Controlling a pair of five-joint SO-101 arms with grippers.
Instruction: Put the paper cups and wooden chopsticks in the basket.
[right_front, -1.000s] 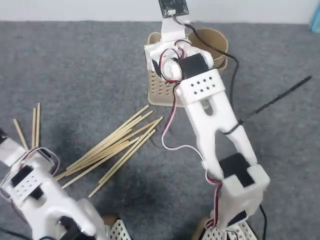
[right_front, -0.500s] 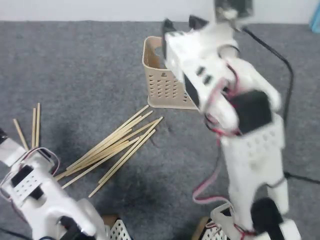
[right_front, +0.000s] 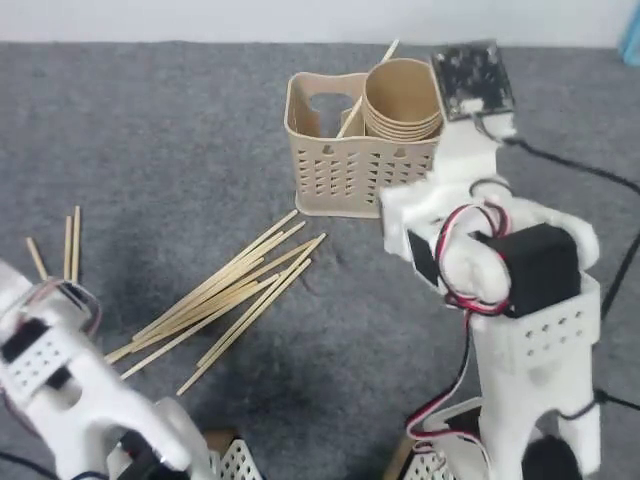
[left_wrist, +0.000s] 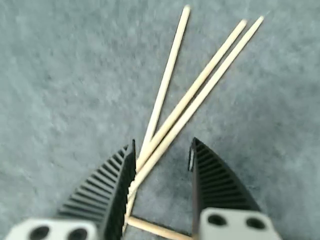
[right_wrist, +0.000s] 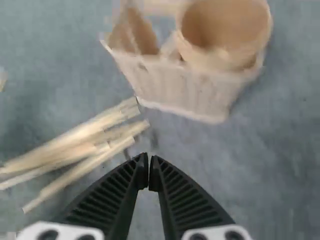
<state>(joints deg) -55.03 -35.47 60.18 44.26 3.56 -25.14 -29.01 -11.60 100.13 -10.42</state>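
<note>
Paper cups (right_front: 403, 100) are sitting stacked in the basket (right_front: 345, 170) at 12 o'clock; left gripper (left_wrist: 162, 145), jaws spread, is straddling wooden chopsticks (left_wrist: 195, 95) at 9 o'clock, likely needing to lower and pinch, while right gripper (right_wrist: 148, 157), jaws pressed together, is hanging empty.

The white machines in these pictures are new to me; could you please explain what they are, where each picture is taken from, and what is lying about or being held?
They are two robot arms, each ending in a gripper. The high view looks down on the grey mat from a fixed camera; the other two pictures come from cameras on the arms' wrists. A stack of paper cups stands in the basket, with one chopstick in there too. A pile of chopsticks lies on the mat, and a few stray chopsticks farther off. The left gripper is open over loose sticks; the right gripper is shut and holds nothing.
</note>
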